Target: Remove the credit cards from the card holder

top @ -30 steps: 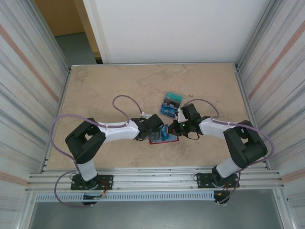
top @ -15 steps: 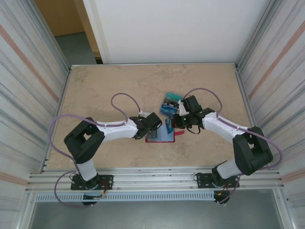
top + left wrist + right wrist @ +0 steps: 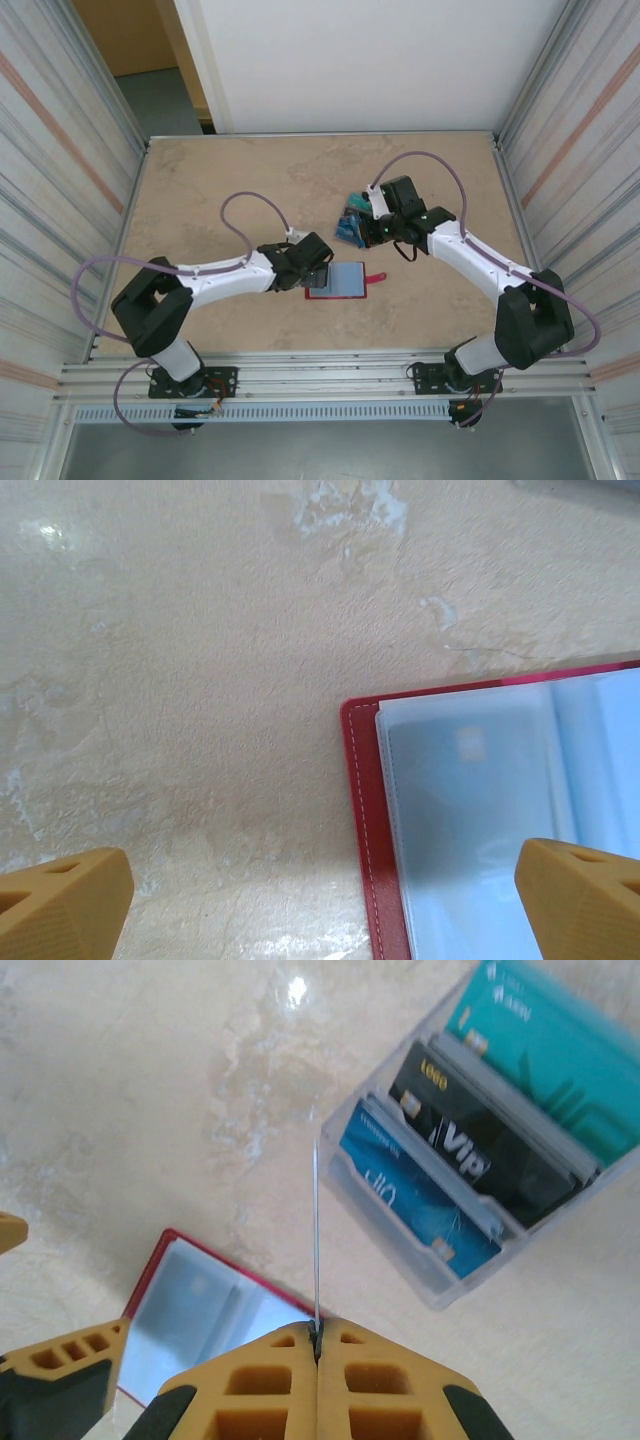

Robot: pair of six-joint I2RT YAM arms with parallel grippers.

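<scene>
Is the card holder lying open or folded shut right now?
Open: the card holder lies spread flat on the table, grey-blue pockets facing up, snap tab sticking out sideways.

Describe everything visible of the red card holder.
The card holder is a small red leather-like wallet with stitched edges, lying spread open and flat on the beige table, its translucent grey-blue sleeves facing up. A pinkish-red snap tab sticks out of its right end. The open left gripper sits at its left end, one fingertip over a sleeve; contact is unclear.
</scene>
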